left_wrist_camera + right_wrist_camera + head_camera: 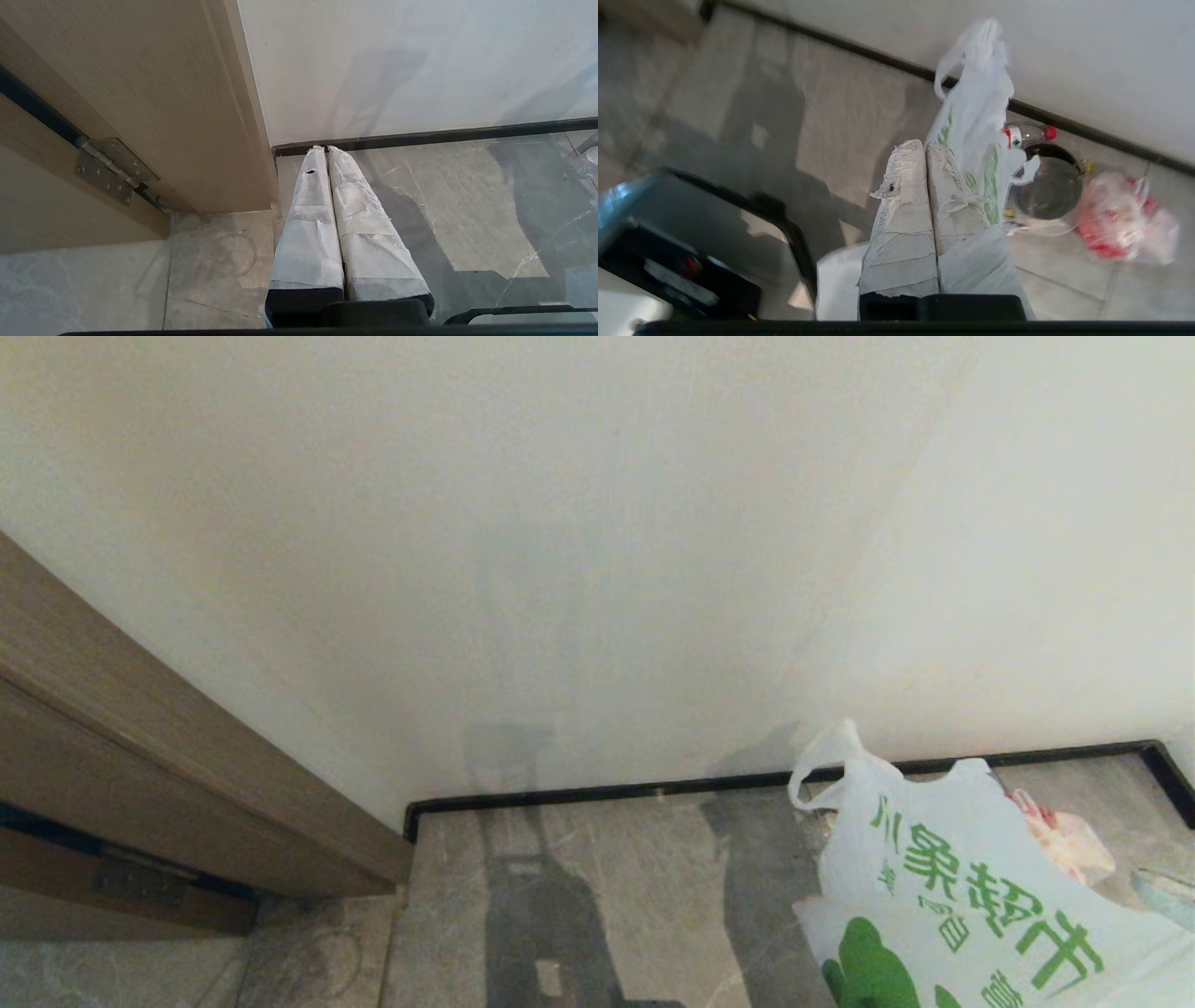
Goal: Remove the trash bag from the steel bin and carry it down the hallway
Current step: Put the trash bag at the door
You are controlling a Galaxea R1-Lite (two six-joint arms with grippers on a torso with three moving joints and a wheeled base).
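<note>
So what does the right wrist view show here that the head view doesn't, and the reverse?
Only the right wrist view shows the right gripper, fingers pressed together with the trash bag draped along one side, the steel bin, a red-capped bottle and a clear bag with red print. Only the head view shows more than the foot of the wooden door frame. Both show the trash bag, baseboard and tiled floor.

An indoor hallway [597,896] corner in a home or office building: pale stone-look floor tiles, plain white wall [597,569], black baseboard [597,792] (running along the wall's foot) and a tan wooden door [140,116] on a metal hinge [110,168].
</note>
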